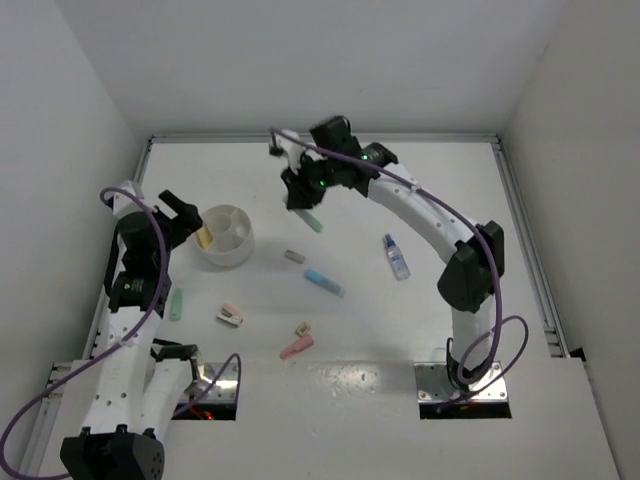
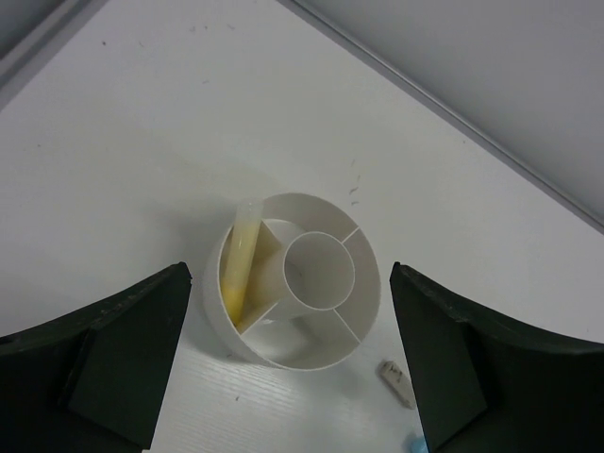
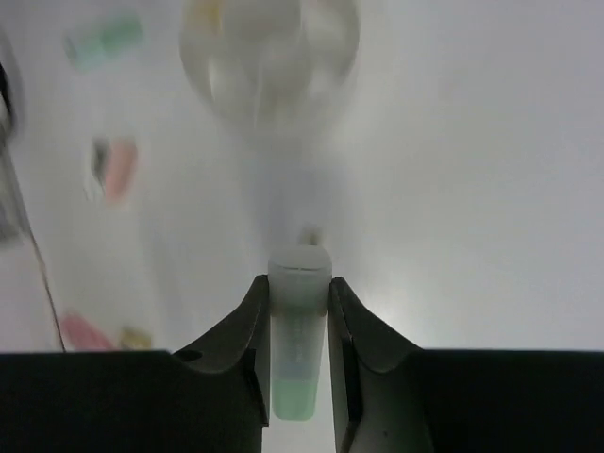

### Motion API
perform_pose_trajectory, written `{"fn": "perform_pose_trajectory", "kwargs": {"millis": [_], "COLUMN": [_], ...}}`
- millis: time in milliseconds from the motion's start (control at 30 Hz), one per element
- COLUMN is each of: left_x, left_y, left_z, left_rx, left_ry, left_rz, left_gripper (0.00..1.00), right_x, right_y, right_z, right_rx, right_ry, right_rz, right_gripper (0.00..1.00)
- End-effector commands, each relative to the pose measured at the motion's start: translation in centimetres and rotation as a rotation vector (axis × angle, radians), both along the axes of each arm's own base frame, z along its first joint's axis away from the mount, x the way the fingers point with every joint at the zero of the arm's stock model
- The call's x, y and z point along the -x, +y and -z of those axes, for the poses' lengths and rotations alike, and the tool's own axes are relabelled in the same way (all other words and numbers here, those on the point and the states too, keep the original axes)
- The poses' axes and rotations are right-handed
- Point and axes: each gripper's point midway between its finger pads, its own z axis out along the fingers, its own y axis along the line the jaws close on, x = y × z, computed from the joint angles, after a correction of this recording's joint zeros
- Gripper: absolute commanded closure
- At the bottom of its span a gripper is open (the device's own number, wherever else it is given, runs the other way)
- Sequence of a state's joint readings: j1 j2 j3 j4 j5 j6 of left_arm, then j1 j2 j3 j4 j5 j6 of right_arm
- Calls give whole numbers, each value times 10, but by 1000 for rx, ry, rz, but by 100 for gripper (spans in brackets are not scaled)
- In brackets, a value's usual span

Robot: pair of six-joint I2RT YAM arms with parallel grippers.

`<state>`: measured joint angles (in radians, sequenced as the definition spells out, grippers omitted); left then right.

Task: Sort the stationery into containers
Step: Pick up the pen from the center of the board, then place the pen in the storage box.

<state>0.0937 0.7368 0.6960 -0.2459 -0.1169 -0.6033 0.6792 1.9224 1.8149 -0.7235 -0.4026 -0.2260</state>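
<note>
The white round divided bowl point(image 1: 228, 258) stands at the left with a yellow stick point(image 1: 204, 237) in one outer compartment. My left gripper point(image 1: 188, 218) is open and empty, hovering just left of and above the bowl point(image 2: 283, 361), where the yellow stick point(image 2: 241, 269) leans. My right gripper point(image 1: 300, 195) is shut on a green highlighter point(image 1: 313, 221) and holds it in the air behind the table's middle; the green highlighter point(image 3: 300, 330) shows between the jaws of the right gripper point(image 3: 299, 293). The bowl point(image 3: 269, 47) is blurred far ahead of it.
On the table lie a green stick point(image 1: 176, 304), a pink-white stapler-like piece point(image 1: 231, 316), a pink stick point(image 1: 296, 347), two tan blocks point(image 1: 294, 256) point(image 1: 303, 328), a light-blue stick point(image 1: 323, 282) and a blue-capped clear bottle point(image 1: 396, 256). White walls enclose the table.
</note>
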Motion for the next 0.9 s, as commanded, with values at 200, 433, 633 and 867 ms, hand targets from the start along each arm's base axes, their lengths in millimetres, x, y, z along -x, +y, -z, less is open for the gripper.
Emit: {"fn": "perform_pose_trajectory", "kwargs": {"millis": [200,433,633,867], "left_x": [32,65,73,69], "left_y": [42,66,69,63], "left_z": [-36,-52,-57,-59], "left_rx": [-36,-25,-26,-18], "left_ry": [-148,-244,-265,-276], "left_rz": [-258,-435,-456,-415], "left_gripper": [7,7,7,6], "right_x": [-6,-12,-35,-23], "right_y": [124,168,185,206], "right_z": [-93,-110,-111,-101], "right_rx": [-663,-921,-959,-1036], "right_ry": [117,303,183,74], "right_rz": [-90,-187,-221,-266], "right_gripper": [100,100,100,100]}}
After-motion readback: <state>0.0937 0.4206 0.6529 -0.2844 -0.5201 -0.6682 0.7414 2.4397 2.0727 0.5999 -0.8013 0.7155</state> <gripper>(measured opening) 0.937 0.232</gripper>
